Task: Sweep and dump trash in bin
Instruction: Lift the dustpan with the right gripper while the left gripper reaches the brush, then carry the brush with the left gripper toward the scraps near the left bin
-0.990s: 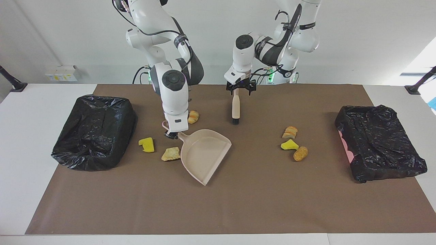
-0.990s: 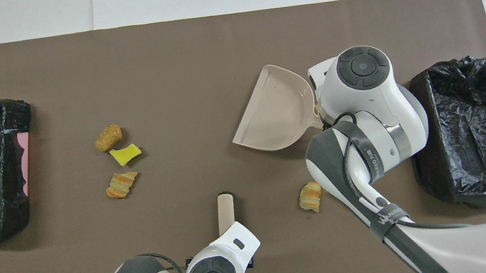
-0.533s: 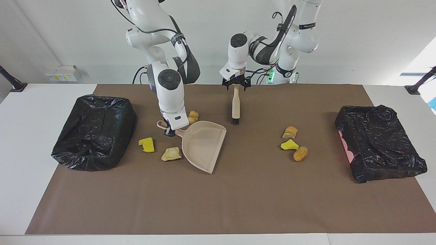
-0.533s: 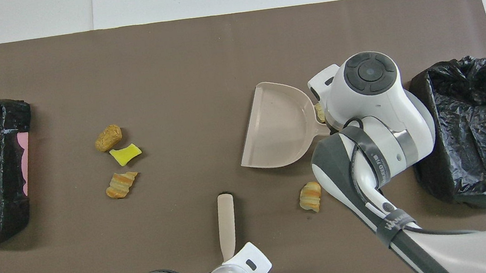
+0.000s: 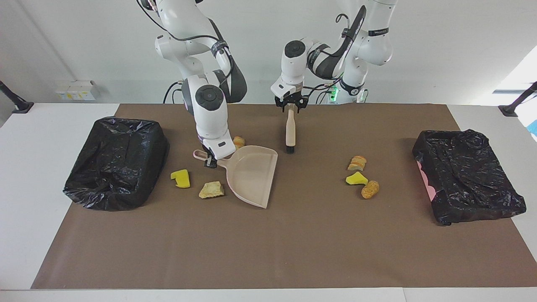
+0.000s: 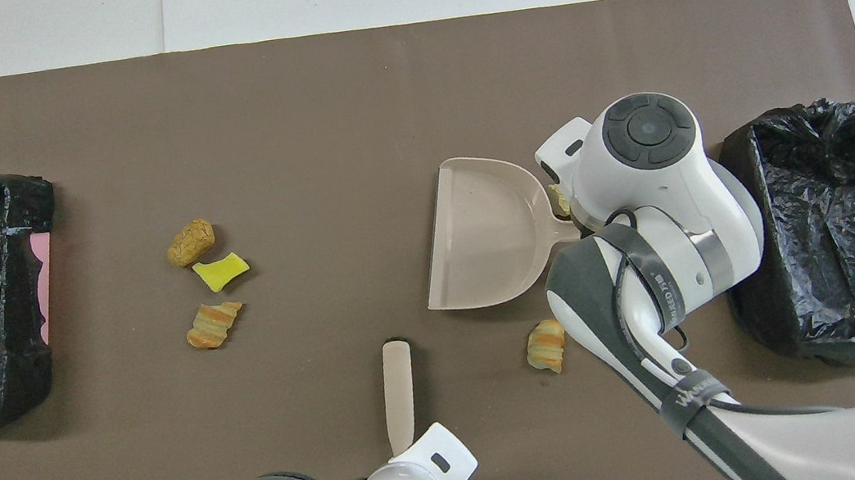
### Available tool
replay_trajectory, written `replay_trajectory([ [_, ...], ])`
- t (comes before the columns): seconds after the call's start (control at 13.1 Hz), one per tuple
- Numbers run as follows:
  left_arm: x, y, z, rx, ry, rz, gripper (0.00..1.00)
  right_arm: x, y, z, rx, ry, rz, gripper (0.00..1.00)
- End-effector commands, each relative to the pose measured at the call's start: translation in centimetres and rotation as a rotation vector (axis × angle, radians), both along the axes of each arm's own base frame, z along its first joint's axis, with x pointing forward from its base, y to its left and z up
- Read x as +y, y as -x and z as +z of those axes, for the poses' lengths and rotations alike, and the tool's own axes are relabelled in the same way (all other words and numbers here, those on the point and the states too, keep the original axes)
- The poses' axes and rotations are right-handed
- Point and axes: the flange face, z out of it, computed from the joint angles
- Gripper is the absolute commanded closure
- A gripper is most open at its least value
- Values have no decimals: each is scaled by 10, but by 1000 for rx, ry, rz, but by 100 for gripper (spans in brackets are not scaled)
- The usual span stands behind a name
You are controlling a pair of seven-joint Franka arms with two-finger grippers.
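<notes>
while the right end effector (image 5: 211, 163) clamped the dustpan (image 5: 253, 174) handle beside two trash scraps (image 5: 211, 190) near the bin (image 5: 117, 161), the left end effector (image 5: 290, 107) was closing on the brush (image 5: 290, 130) handle, three scraps (image 5: 361, 177) lying well apart.

"WANLEED" band, right arm (image 6: 687, 394)
</notes>
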Motion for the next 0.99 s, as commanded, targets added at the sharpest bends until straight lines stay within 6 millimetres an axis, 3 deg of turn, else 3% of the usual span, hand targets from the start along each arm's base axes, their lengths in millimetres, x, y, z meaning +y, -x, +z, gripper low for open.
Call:
replay_trajectory([
  [0.0,2,1,11,33,-3,-32,100,-3,6,6,-18,-11,19,100],
  [0.46,8,-6,15,29,1,-20,100,-7,5,6,-17,-10,12,100],
  [0.69,42,-39,59,26,10,7,100,-7,4,6,-20,-11,10,100],
  [0.91,103,-82,115,-10,59,32,100,-7,5,5,-18,-11,13,100],
])
